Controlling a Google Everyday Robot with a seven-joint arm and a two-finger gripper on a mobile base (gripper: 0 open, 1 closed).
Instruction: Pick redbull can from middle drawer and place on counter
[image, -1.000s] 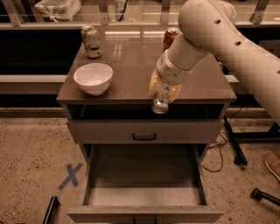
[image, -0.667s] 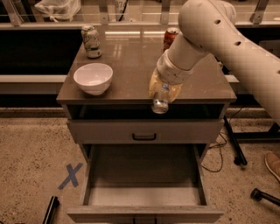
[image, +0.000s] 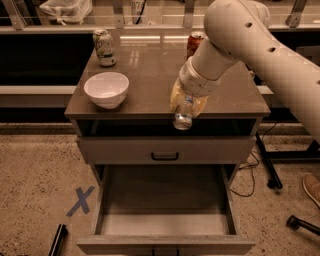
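We find the hand (image: 188, 101) gripping the redbull can (image: 182, 119) over the near edge of the bench (image: 145, 75), middle drawer (image: 165, 226) empty; placement remains.

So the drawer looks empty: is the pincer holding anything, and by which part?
Yes. The pincer, over the counter's front edge, holds the can around its body; its silver end sticks out below.

The counter surface (image: 150, 70) carries a white bowl (image: 106, 89), a green-white can (image: 104, 47) and an orange-red soda can (image: 195, 44); the gripper (image: 185, 106), clasping the redbull can (image: 182, 120), hangs over its front edge.
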